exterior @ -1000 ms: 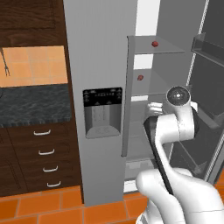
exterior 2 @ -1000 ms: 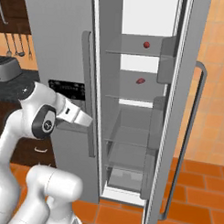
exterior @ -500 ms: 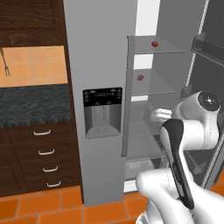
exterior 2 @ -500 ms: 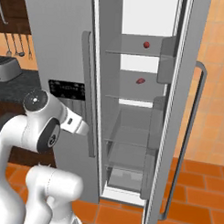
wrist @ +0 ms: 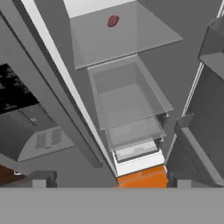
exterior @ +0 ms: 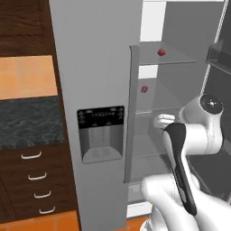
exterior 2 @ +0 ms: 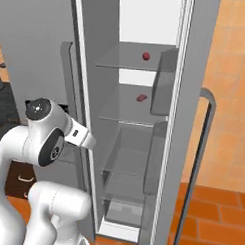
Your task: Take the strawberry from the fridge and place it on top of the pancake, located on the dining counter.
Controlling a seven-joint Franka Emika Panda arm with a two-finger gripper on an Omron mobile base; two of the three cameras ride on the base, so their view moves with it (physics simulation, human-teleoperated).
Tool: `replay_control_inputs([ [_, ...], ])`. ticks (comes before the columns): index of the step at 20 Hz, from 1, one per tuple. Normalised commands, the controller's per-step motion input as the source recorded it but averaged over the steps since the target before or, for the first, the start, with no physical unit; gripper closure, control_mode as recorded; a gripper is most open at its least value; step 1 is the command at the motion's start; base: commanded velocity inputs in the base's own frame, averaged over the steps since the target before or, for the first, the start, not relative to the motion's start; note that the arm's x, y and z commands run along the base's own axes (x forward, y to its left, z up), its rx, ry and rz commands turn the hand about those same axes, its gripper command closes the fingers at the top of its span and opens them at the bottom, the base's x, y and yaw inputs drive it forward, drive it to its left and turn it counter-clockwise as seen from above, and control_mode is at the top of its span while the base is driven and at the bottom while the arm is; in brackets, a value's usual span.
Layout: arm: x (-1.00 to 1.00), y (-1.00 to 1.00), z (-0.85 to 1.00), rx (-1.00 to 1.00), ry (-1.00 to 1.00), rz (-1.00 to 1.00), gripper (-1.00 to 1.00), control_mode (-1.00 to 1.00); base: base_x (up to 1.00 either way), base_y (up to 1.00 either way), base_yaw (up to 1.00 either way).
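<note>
Standing with its right-hand door swung open, the fridge (exterior 2: pixel 42 36) exposes glass shelves, and two small red items rest on them: one on the upper shelf (exterior 2: pixel 146 56) and one on the shelf below (exterior 2: pixel 141 97); which of them is the strawberry cannot be told. The gripper (wrist: pixel 107 179) sits in front of the open compartment with its fingertips (wrist: pixel 41 178) spread wide apart, holding nothing, well below the nearer red item (wrist: pixel 113 20).

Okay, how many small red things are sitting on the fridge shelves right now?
2: one red item on the top glass shelf, another red item on the shelf below. More could be hidden behind the door bins.
</note>
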Motion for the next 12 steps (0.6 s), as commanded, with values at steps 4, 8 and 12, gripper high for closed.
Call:
replay_control_inputs([
  [4,0.00,0.00,0.00,0.00,0.00,0.00,-1.00,1.00,0.18,-0.68,-0.24],
  [8,0.00,0.00,0.00,0.00,0.00,0.00,-1.00,1.00,0.36,-0.08,-0.32],
  [12,0.00,0.00,0.00,0.00,0.00,0.00,-1.00,1.00,0.73,0.10,-0.19],
])
